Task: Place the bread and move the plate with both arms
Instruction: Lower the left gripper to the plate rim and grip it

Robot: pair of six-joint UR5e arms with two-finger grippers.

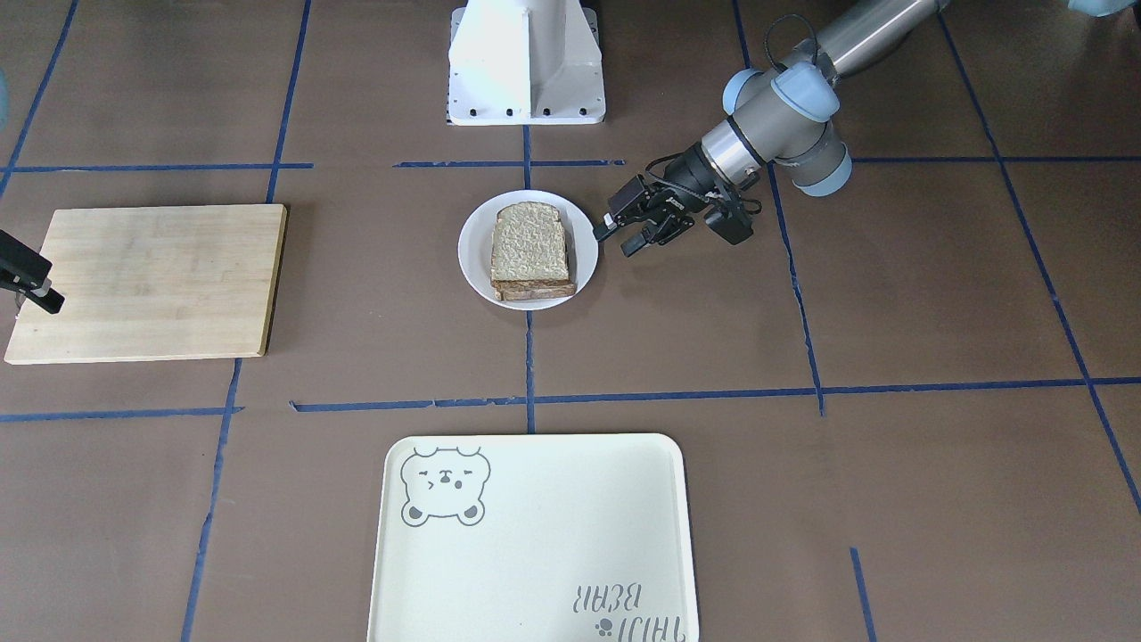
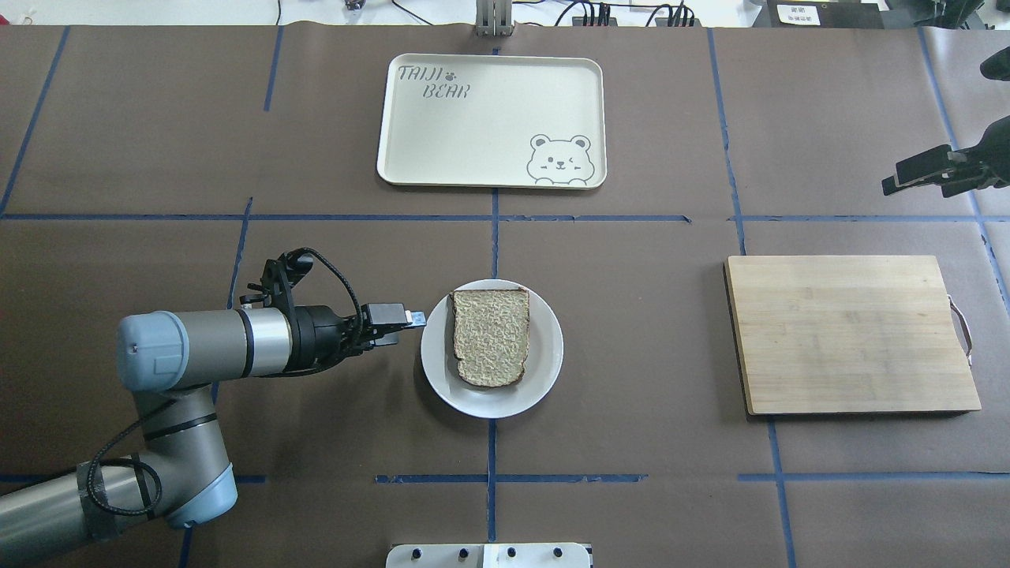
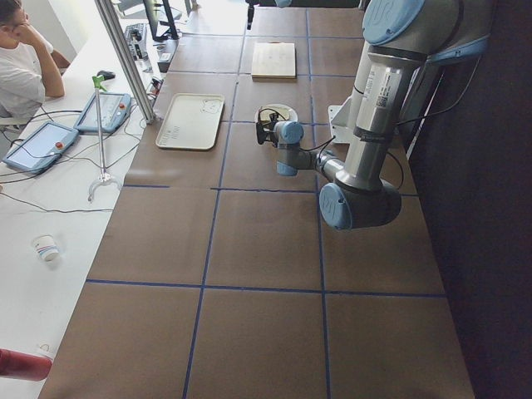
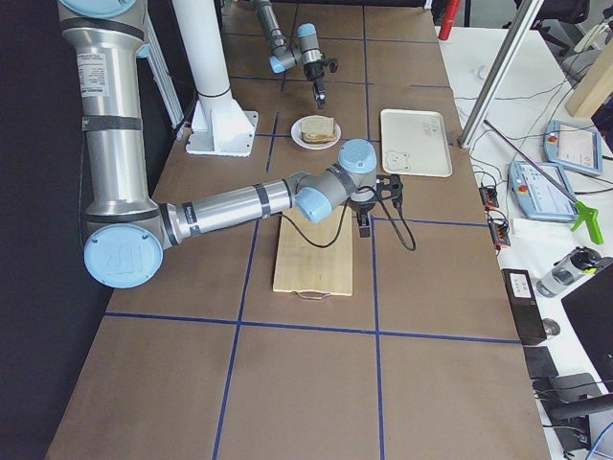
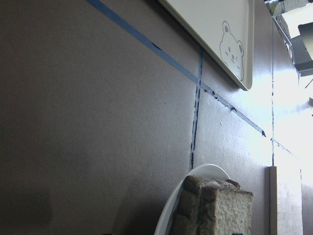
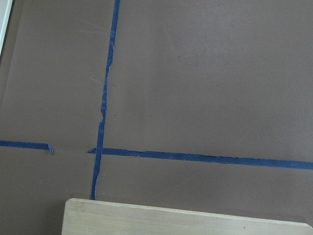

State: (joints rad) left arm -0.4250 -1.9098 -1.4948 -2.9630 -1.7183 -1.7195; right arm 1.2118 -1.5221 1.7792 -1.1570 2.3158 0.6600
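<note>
The white plate [image 1: 472, 257] sits at the table's middle and also shows in the overhead view [image 2: 549, 356]. The bread [image 1: 529, 241], pale face up with a dark crust, lies on top of a stack of slices on the plate [image 2: 489, 335]. My left gripper [image 1: 615, 241] is low beside the plate's rim on my left side [image 2: 418, 319], jaws wide apart and empty. The left wrist view shows the bread's crust [image 5: 215, 210] and the plate's rim [image 5: 171, 215] close up. My right gripper [image 2: 888, 188] is open and empty, beyond the cutting board's far right corner [image 1: 45, 299].
A wooden cutting board [image 2: 852, 335] lies bare on my right. The cream bear tray [image 2: 489, 118] lies at the far side, bare. The white fixed base [image 1: 526, 62] stands at the near edge. Blue tape lines cross the brown table.
</note>
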